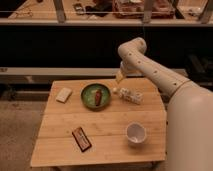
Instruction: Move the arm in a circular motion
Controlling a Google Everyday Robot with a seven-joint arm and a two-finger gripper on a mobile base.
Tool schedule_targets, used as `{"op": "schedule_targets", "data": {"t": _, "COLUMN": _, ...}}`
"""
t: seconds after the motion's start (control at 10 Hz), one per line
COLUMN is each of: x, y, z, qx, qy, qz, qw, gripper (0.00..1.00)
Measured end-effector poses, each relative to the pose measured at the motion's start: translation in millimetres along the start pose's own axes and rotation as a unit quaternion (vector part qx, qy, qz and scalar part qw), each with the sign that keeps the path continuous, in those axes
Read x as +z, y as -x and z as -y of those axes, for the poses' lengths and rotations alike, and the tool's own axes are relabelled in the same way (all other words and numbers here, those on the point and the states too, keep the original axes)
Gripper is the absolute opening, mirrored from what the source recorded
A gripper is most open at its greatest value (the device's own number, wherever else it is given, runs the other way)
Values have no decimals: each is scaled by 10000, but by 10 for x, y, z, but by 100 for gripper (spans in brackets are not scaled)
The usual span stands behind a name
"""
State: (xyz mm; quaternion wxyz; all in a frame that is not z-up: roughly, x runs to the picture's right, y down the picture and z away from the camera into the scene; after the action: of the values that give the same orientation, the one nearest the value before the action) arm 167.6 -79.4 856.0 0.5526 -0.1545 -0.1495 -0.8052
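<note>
The cream-white arm (155, 74) reaches from the lower right, bends at its elbow and points the gripper (120, 76) down over the wooden surface's (100, 135) far edge, up-right of the green bowl (96, 95); whether the gripper is spread cannot be told.

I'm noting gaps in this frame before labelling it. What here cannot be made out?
Camera view:
- The gripper, above the table's far edge: whether it carries anything, too small to tell.
- The arm: its base, cut off by the right and bottom edges.
- The reddish item in the green bowl: kind unclear.
- Shelf clutter: cut by the top edge.
</note>
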Motion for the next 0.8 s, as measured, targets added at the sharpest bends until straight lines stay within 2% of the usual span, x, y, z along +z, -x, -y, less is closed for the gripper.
{"op": "schedule_targets", "data": {"t": 0.1, "x": -156, "y": 136, "z": -216, "qx": 217, "qy": 242, "qz": 183, "qw": 9993, "gripper": 75}}
{"op": "schedule_targets", "data": {"t": 0.2, "x": -309, "y": 369, "z": -311, "qx": 475, "qy": 321, "qz": 449, "qw": 9973, "gripper": 75}}
{"op": "schedule_targets", "data": {"t": 0.3, "x": -422, "y": 557, "z": -297, "qx": 665, "qy": 269, "qz": 630, "qw": 9954, "gripper": 75}}
{"op": "schedule_targets", "data": {"t": 0.4, "x": -570, "y": 810, "z": -189, "qx": 903, "qy": 110, "qz": 851, "qw": 9922, "gripper": 75}}
{"op": "schedule_targets", "data": {"t": 0.5, "x": -778, "y": 1128, "z": 62, "qx": 1163, "qy": -164, "qz": 1089, "qw": 9871, "gripper": 75}}
{"op": "schedule_targets", "data": {"t": 0.6, "x": -908, "y": 1330, "z": 203, "qx": 1305, "qy": -289, "qz": 1224, "qw": 9834, "gripper": 75}}
{"op": "schedule_targets", "data": {"t": 0.7, "x": -1070, "y": 1638, "z": 377, "qx": 1486, "qy": -421, "qz": 1434, "qw": 9775, "gripper": 75}}
{"op": "schedule_targets", "data": {"t": 0.8, "x": -1190, "y": 1902, "z": 583, "qx": 1527, "qy": -512, "qz": 1639, "qw": 9732, "gripper": 75}}
